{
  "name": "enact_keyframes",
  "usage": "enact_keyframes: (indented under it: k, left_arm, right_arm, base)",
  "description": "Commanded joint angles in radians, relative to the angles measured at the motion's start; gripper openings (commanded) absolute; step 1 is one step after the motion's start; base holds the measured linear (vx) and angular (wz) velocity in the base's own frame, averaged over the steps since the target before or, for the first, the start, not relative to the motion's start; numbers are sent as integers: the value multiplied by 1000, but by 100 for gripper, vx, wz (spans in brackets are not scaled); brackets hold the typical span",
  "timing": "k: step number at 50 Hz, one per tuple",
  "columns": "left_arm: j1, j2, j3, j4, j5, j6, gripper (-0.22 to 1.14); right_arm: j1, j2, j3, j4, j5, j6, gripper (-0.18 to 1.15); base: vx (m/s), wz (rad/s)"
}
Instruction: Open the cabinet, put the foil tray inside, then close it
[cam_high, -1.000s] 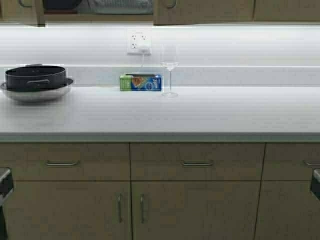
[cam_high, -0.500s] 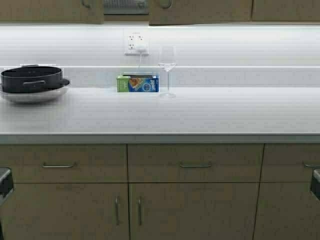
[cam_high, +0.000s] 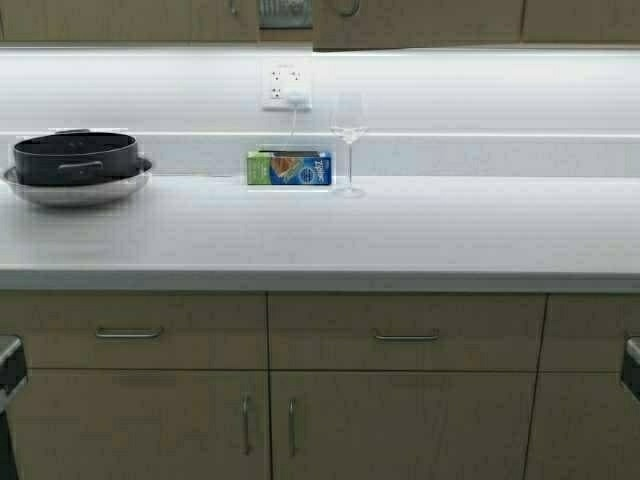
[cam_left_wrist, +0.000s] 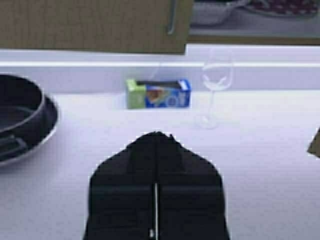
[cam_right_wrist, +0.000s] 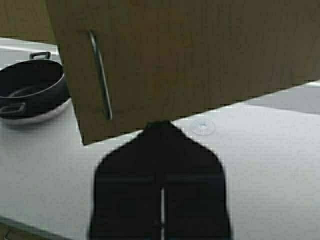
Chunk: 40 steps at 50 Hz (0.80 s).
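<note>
While the gap between the tan wood-grain wall cabinet (cam_high: 420, 20) doors narrows, both grippers' fingers (cam_left_wrist: 156, 150) (cam_right_wrist: 160, 137) stay pressed together, so closing looks nearly done.

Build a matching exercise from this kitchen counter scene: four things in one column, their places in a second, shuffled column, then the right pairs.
Things
1. black pot in the round steel bowl
2. green and blue cardboard box
3. clear stemmed wine glass
4. white wall socket with a plug in it

Places
A. on the backsplash, above the box
B. at the counter's far left
C. against the back wall, left of the glass
D. standing upright just right of the box

Pairs: 1-B, 2-C, 3-D, 4-A
</note>
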Motion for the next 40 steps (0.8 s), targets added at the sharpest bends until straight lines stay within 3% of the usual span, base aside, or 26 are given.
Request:
enact_keyframes:
  k: [1, 14, 24, 31, 40]
  left_arm:
    - [-3, -11, -6, 0, -28, 0, 4]
    - [-3, 11, -2, 0, -44, 0, 4]
    - [-3, 25, 3, 0, -46, 0, 4]
    - [-3, 32, 6, 0, -54, 0, 4]
    - [-3, 18, 23, 0, -60, -2, 4]
  right_arm:
    - [6, 71, -114, 3, -8, 0, 7]
    - [72, 356, -437, 3, 3, 0, 7]
    - [144, 489, -595, 3, 71, -2, 7]
    - [161, 502, -606, 3, 149, 0, 7]
    - [163, 350, -462, 3, 178, -2, 7]
  base:
    - [4, 4]
    - [4, 4]
    - [3, 5]
    - [3, 5]
    - [3, 4]
